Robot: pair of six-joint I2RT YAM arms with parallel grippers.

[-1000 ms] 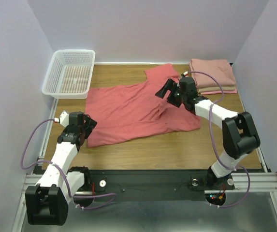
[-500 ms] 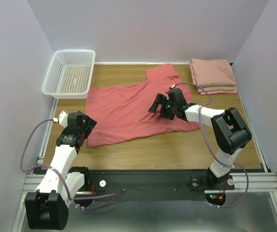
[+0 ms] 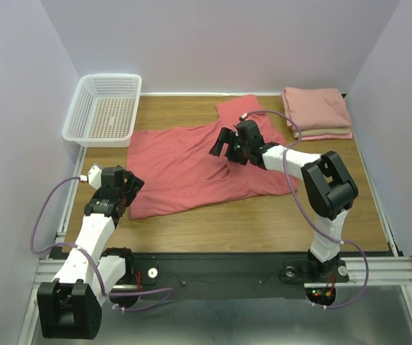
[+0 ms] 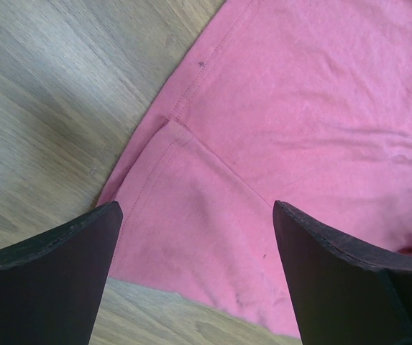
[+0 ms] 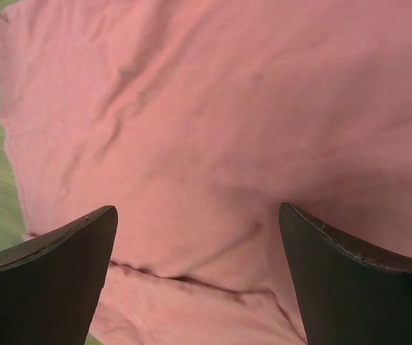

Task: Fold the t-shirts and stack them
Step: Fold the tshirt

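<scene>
- How far along are we?
- We have folded shirts (image 3: 317,111) stacked in the far right corner. The red t-shirt (image 3: 184,165) lies spread out mid-table (image 3: 263,215), not folded yet.
- And our hands?
- Both wide apart, holding nothing. Our left gripper (image 3: 128,185) is over its near corner, our right gripper (image 3: 221,145) over its middle.

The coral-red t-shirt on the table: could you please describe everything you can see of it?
The coral-red, cotton-looking t-shirt lies unfolded on the wooden table, lightly wrinkled, with stitched hems and one sleeve pointing to the far side. Its near left corner shows an overlapping layer, below the open left end effector; the open right end effector is above its middle. Whether either touches it is unclear.
</scene>
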